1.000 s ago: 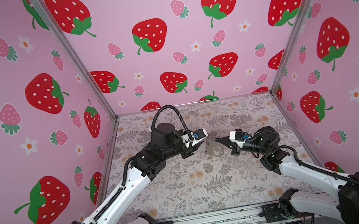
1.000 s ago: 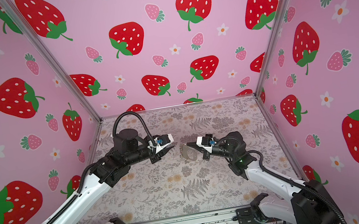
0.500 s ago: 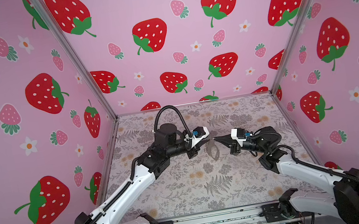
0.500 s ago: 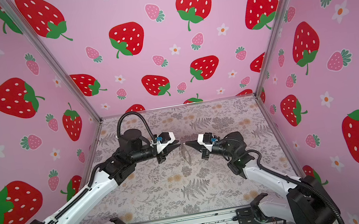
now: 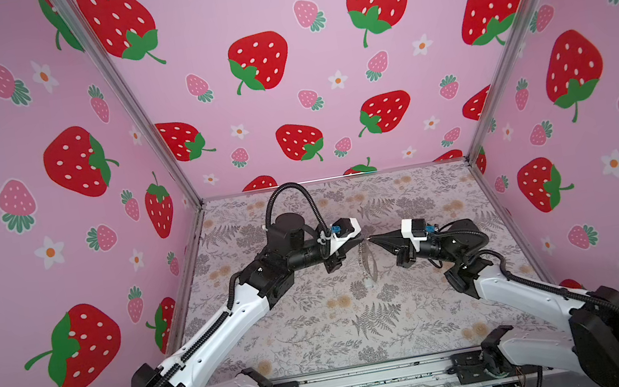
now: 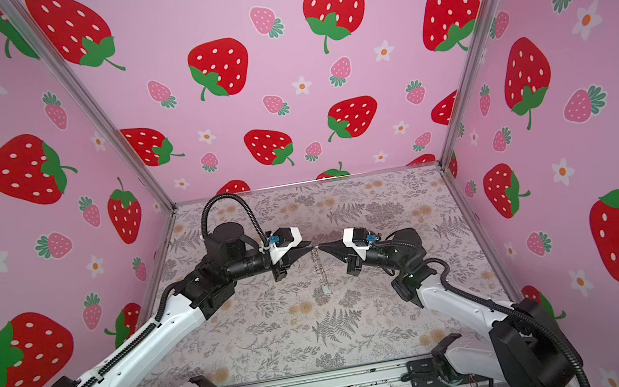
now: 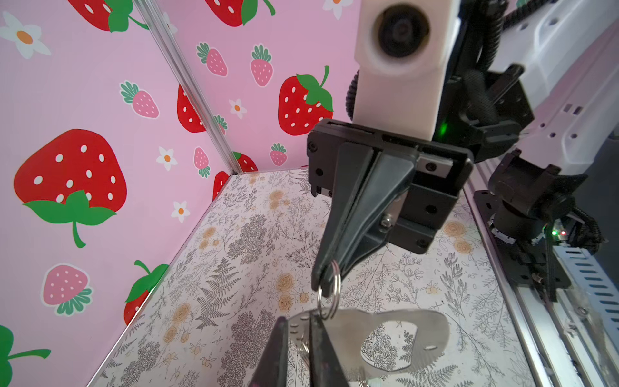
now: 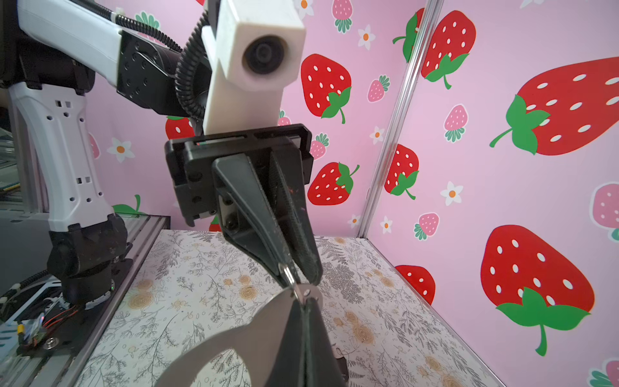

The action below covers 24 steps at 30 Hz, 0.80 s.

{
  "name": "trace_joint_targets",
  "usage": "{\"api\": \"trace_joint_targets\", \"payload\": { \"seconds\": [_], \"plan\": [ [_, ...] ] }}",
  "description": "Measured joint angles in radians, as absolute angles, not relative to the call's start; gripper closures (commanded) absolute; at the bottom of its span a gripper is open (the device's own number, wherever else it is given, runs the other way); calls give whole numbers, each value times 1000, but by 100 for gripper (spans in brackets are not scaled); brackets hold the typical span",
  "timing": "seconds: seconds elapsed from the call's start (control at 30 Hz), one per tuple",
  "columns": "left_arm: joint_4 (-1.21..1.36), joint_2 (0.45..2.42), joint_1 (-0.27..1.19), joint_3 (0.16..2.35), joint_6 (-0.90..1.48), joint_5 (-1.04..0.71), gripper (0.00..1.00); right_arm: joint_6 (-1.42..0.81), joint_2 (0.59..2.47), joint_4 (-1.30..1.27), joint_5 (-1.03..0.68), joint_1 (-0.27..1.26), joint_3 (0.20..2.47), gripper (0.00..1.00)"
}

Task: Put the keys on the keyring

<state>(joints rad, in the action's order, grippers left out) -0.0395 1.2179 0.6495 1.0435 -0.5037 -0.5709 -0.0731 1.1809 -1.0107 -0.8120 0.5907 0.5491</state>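
Mira: Since a second ago the left pincer [image 5: 359, 240] has swung in from its stand-off, where its jaws stood wider, and now meets the other one almost tip to tip above the table [image 5: 320, 327]. What is it doing there?

Jon: Its jaws are drawn nearly together on the top corner of the keyring [image 7: 432, 331]. The right wrist view shows a sliver of silver nipped between its tips.

Mira: And the plate itself?

Jon: It hangs below the two tips, clear of the table. Earlier it showed its broad face to both top views; now it is turned edge-on, a thin strip.

Mira: The right pincer [image 5: 372, 240]?

Jon: Pressed fully together on a small silver ring [image 7: 333, 284] at that same corner, and hardly shifted from before.

Mira: So how far along are we?

Jon: Not far, I'd judge. The keyring is lifted and shared between both arms, which looks like readying a ring. The keys I can't pick out. A pale bit [image 5: 368, 283] shows at the plate's lower end, but I cannot tell whether it is a key. The threading seems still to do.
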Motion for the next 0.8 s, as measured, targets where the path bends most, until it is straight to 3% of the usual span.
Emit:
{"api": "trace_joint_targets", "payload": {
  "seconds": [0.8],
  "plan": [
    [4, 1213, 652, 1008, -526, -614, 78, -130, 1218, -1044, -866, 580, 570, 100]
  ]
}}
